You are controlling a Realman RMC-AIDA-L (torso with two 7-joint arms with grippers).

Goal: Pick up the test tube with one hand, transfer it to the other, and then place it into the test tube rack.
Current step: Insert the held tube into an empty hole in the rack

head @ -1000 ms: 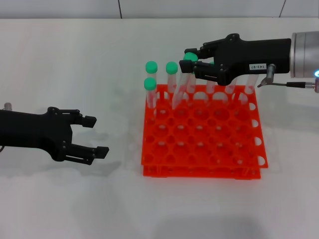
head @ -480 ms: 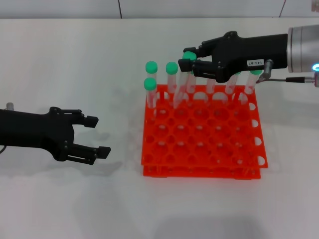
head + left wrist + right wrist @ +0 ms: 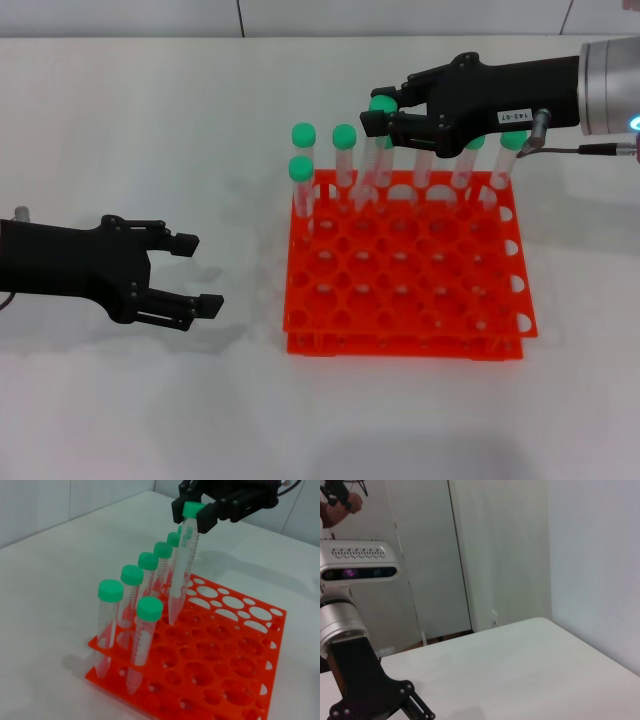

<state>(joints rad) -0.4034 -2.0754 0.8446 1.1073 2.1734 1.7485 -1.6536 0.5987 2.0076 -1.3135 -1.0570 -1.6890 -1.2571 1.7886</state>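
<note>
Head view: right gripper (image 3: 381, 113) sat over the far row of the test tube rack (image 3: 405, 268), jaws clamped on the green cap of the test tube (image 3: 182, 565). Tube hung tilted, tip just above a rack hole. Left gripper (image 3: 198, 272) hovered left of the rack, jaws spread, holding nothing.

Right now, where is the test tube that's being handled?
In the head view the test tube hangs from the right gripper over the far row of the test tube rack, its tip near a hole beside the other green-capped tubes.
</note>
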